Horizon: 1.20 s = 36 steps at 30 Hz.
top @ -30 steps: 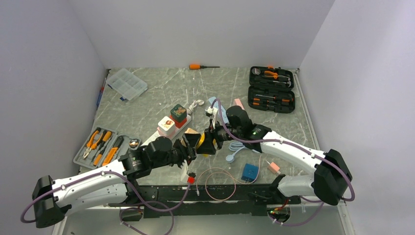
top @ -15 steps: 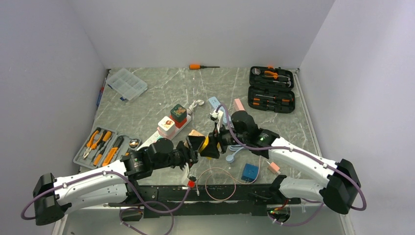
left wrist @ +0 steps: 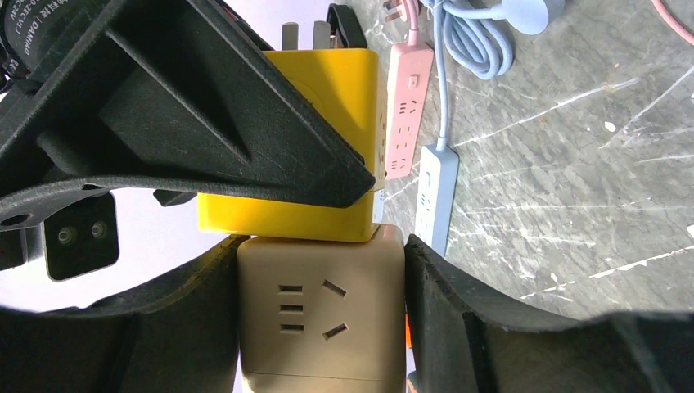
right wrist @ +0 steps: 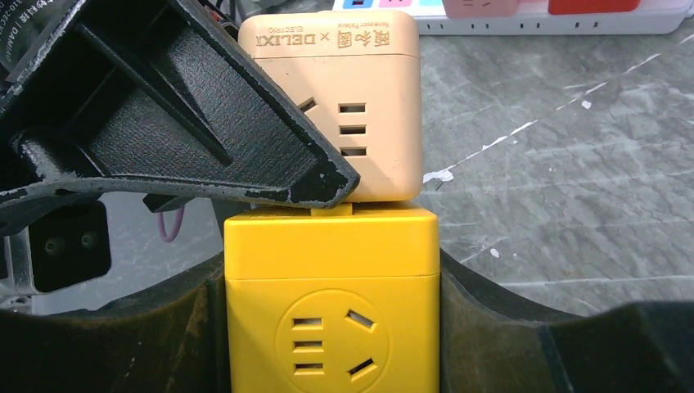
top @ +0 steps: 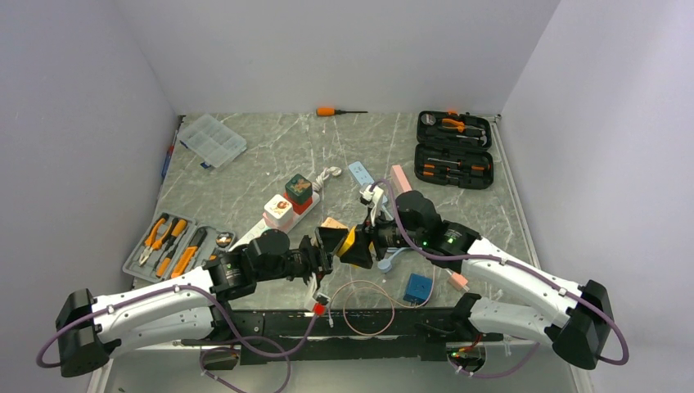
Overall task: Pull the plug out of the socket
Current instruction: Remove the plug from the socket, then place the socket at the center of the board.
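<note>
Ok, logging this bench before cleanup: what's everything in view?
yellow adapter cube: 1, yellow, centre
beige adapter cube: 1, beige, touching the yellow
white power strip: 1, white, left of centre
blue power strip: 1, pale blue, behind centre
pink power strip: 1, pink, beside the blue
screwdriver: 1, orange-handled, far edge
tool case: 1, black, far right
organiser box: 1, clear, far left
plier tray: 1, grey, near left
small box: 1, blue, near right
cable loop: 1, pink, near edge
left hand: 1, black, grips beige cube
right hand: 1, black, grips yellow cube
</note>
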Motion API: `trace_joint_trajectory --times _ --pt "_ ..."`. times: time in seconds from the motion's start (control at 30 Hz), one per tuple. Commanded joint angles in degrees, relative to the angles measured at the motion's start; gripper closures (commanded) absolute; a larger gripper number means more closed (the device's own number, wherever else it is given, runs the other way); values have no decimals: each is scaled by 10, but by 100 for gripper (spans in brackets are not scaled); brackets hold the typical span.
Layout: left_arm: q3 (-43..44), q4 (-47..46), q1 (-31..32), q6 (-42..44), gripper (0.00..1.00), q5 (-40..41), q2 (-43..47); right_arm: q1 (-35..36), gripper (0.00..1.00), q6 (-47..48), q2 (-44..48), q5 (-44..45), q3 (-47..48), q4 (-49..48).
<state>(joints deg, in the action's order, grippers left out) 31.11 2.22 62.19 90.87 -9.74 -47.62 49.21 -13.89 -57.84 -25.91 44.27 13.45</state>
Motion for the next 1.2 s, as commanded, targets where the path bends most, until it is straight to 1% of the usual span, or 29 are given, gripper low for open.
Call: trace_joint_trajectory --times 0.0,0.33,0.5,0.67,0.93,1.07,1.17 --pt "-16 107 -45 20 100 114 5 -7 100 -30 44 10 -5 101" --pt "-35 121 -72 65 100 135 9 6 100 -62 79 36 -13 154" --pt "-46 129 -87 70 100 136 15 10 100 -77 116 57 -12 202" --pt "-51 117 -107 76 100 133 22 13 100 -109 153 44 -27 214" --pt "-42 136 -144 76 100 136 31 17 100 -116 179 56 -15 263" --pt "-31 127 -146 68 100 127 29 17 100 -120 170 104 -8 248" --pt "-13 123 -142 65 100 118 19 17 100 -140 115 196 -11 195"
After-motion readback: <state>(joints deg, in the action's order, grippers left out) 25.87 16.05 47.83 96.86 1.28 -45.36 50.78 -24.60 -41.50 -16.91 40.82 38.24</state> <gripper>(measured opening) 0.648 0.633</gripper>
